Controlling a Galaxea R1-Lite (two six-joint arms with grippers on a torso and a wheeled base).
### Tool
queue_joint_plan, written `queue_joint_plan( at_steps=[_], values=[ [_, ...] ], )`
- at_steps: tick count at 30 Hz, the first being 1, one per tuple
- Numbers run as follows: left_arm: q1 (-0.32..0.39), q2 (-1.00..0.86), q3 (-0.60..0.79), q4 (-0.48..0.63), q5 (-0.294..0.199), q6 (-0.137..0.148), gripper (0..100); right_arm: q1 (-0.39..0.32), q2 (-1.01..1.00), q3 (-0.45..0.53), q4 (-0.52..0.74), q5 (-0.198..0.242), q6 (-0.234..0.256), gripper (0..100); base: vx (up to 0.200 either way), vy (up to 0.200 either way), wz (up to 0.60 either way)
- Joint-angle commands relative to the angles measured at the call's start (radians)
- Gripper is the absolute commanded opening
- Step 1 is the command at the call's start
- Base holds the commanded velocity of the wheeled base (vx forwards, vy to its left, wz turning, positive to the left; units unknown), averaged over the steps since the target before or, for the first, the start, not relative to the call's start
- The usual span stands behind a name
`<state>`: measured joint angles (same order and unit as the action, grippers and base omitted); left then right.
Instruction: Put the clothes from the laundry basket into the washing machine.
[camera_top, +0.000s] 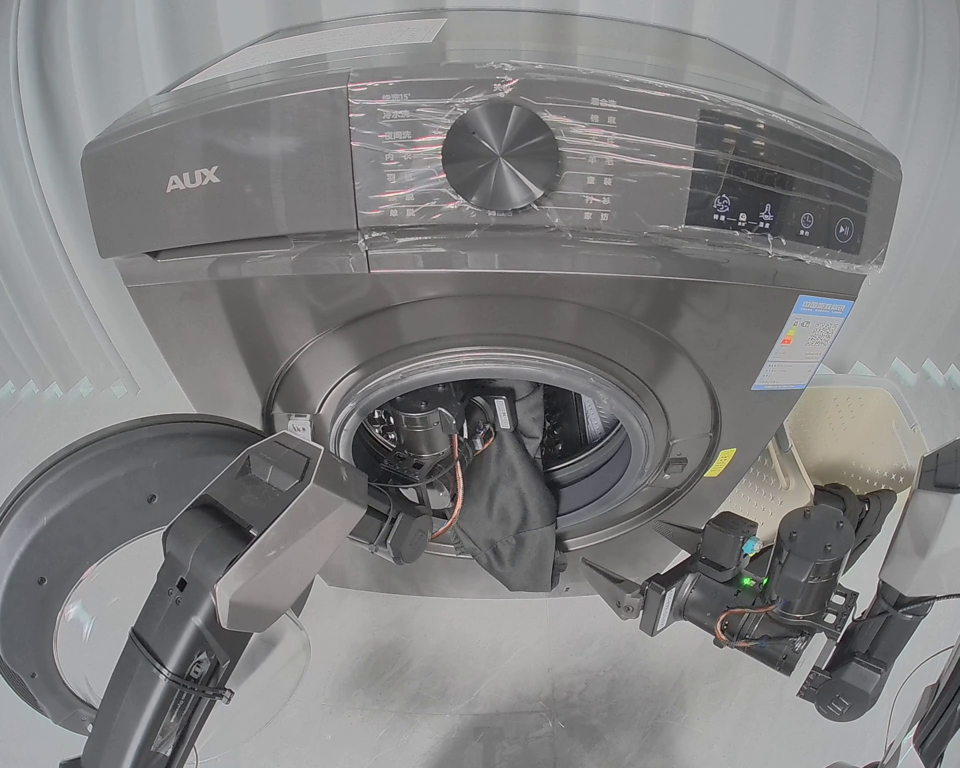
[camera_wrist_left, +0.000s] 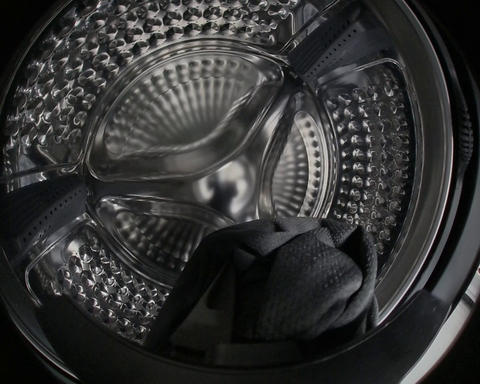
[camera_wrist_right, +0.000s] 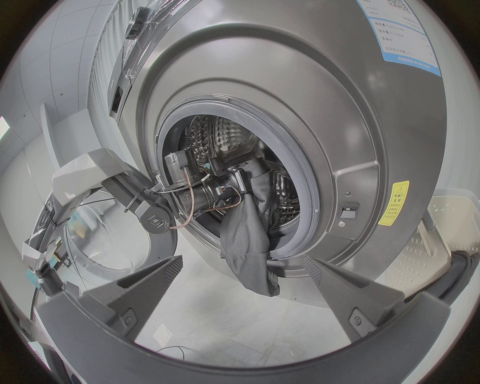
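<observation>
The grey washing machine (camera_top: 250, 330) stands with its round opening uncovered. My left gripper (camera_top: 500, 410) is inside the opening, shut on a black garment (camera_top: 510, 500). The garment hangs from the gripper over the lower door rim and down the machine's front (camera_wrist_right: 247, 235). In the left wrist view the bunched black garment (camera_wrist_left: 300, 280) lies before the steel drum (camera_wrist_left: 175, 115), hiding the fingers. My right gripper (camera_top: 630, 555) is low to the right of the opening, open and empty, its fingers (camera_wrist_right: 150, 285) pointing at the machine. The cream laundry basket (camera_top: 860, 440) stands right of the machine.
The machine's round door (camera_top: 70, 540) is swung fully open to the left, beside my left arm. Pale floor (camera_top: 480, 660) lies in front of the machine. A white curtain hangs behind.
</observation>
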<state>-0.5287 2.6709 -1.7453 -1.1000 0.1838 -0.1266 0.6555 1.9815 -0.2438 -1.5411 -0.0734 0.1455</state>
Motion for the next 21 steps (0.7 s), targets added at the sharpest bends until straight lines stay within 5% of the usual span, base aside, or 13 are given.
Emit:
queue_joint_plan(
  at_steps=[1,3,4,10,21],
  values=[
    [0.009,0.021,-0.013,-0.003,0.003,-0.001,0,-0.001,0.002,0.0,-0.001,0.001,0.0,100,0.0,0.0,0.0],
    [0.009,0.018,-0.011,-0.008,0.003,-0.002,0,-0.001,0.002,0.0,-0.001,0.001,0.0,100,0.0,0.0,0.0],
    [0.007,0.017,-0.008,-0.011,0.003,-0.002,100,-0.001,0.002,0.0,-0.001,0.001,0.0,100,0.0,0.0,0.0],
    [0.007,0.0,0.013,-0.012,0.003,-0.007,100,-0.001,0.003,0.0,-0.001,0.001,0.0,100,0.0,0.0,0.0],
    [-0.017,-0.201,0.417,0.005,-0.055,0.001,100,0.001,0.01,-0.002,-0.001,0.004,0.002,100,0.0,0.0,0.0]
  ],
)
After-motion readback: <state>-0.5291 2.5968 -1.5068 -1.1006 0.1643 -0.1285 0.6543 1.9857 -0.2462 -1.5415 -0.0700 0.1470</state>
